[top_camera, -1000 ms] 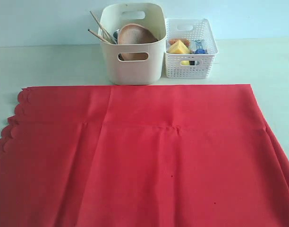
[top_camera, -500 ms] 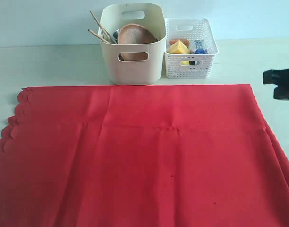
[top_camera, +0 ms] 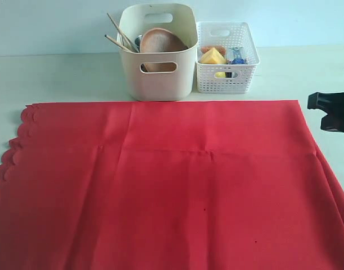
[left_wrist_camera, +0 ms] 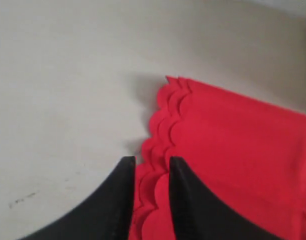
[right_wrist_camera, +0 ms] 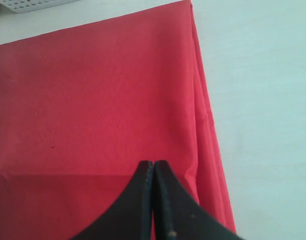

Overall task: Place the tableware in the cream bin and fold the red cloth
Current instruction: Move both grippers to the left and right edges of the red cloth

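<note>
The red cloth (top_camera: 189, 185) lies spread flat across the table, its scalloped edge on the left. Behind it stands the cream bin (top_camera: 161, 84), holding the brown wooden plate (top_camera: 161, 45) and the chopsticks (top_camera: 118, 34); a bit of the steel cup (top_camera: 138, 40) shows, while the bowl, knife and spoon are hidden. My left gripper (left_wrist_camera: 152, 161) is open by a narrow gap over the scalloped edge of the cloth (left_wrist_camera: 233, 140); it is outside the exterior view. My right gripper (right_wrist_camera: 154, 164) is shut and empty above the cloth (right_wrist_camera: 93, 100) near its right edge, showing black in the exterior view (top_camera: 318, 109).
A white lattice basket (top_camera: 225, 81) with food items and a small carton stands right of the cream bin. Bare pale table (top_camera: 59, 79) runs behind the cloth and along its right side (right_wrist_camera: 263, 125).
My right gripper has come into the exterior view from the right edge and edged left toward the cloth's far right corner. The cloth and bins have not moved.
</note>
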